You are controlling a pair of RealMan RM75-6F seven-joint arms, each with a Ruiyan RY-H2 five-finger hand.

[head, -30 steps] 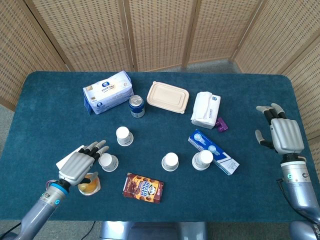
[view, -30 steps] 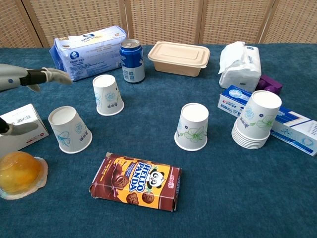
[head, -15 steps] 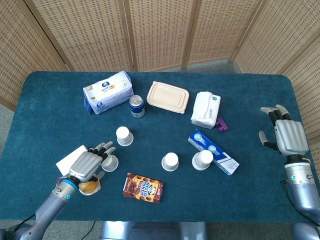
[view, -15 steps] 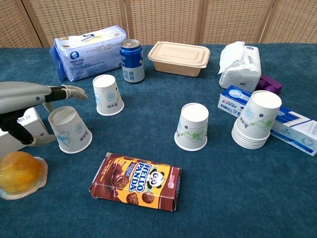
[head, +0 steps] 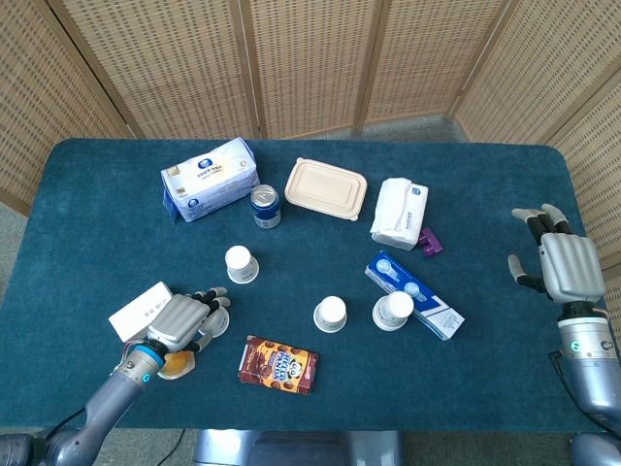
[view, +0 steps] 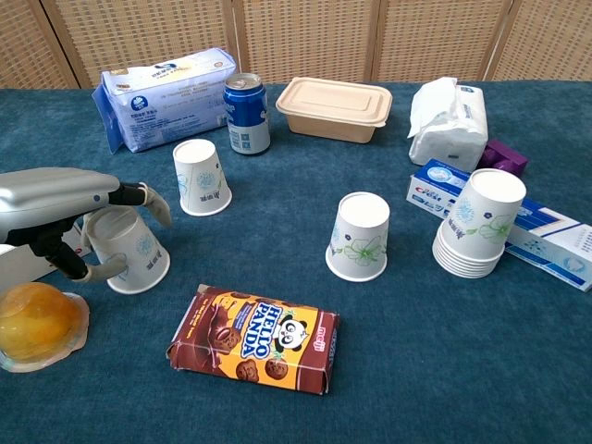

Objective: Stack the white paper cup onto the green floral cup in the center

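Curling my left hand (view: 65,208) over the white paper cup (view: 129,252) at about 8 o'clock on the bench (head: 87,223), I have the fingers wrapped around its far side and the thumb tucked against its near side, so the grip looks begun rather than firm. I cannot tell whether the cup is truly clamped. It stands mouth-down, which I judge suits a stack: it should drop straight over the green floral cup (view: 360,237), also mouth-down, at the center. My right hand (head: 564,264) hovers spread and empty at 3 o'clock, well apart from everything (parked out of the way, I reckon).

Counting cups: 3 single ones, namely mine, the floral target, and another white cup (view: 202,177) toward 10 o'clock, plus 1 stack of cups (view: 481,225) leaning against the toothpaste box (head: 419,296). There is also 1 soda can (view: 246,112), 1 lidded food box (view: 335,108), 1 cookie box (view: 255,339), 1 jelly cup (view: 35,325) and 2 tissue packs.
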